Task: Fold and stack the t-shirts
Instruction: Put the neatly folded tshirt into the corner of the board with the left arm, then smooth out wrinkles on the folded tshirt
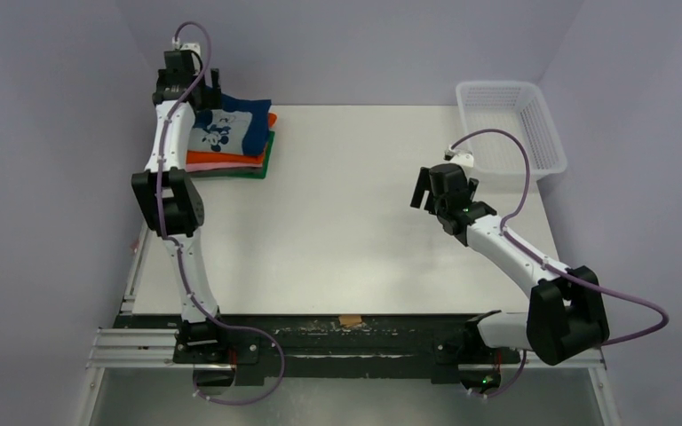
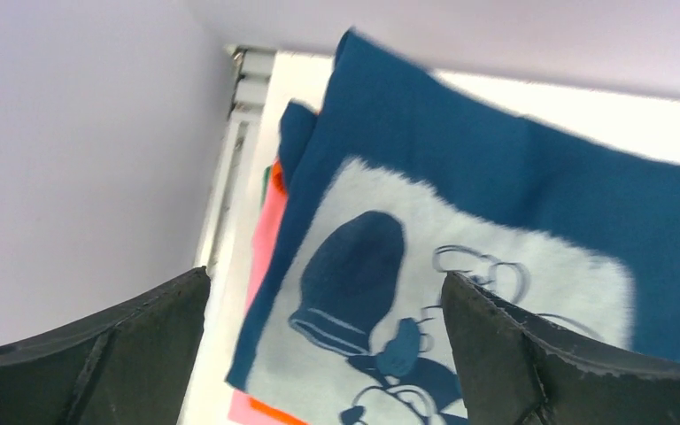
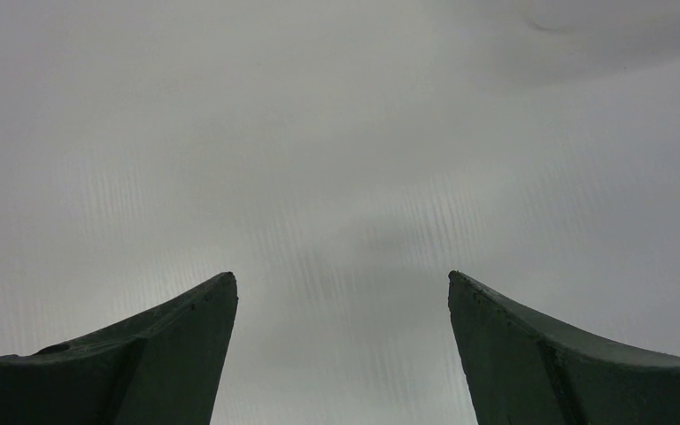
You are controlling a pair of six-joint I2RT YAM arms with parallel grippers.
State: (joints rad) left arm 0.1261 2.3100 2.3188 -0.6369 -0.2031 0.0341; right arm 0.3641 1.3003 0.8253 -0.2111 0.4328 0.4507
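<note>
arms (image 1: 506, 244): white links, black joints | cables (image 1: 495, 132): purple | pincer fingers (image 3: 124, 363): dark

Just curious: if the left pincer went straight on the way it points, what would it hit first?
The left pincer would most likely meet the navy blue t-shirt, topmost on the folded stack; depth is hard to judge.

Overhead and close left-wrist views sharing t-shirts (image 1: 240, 129)
</note>
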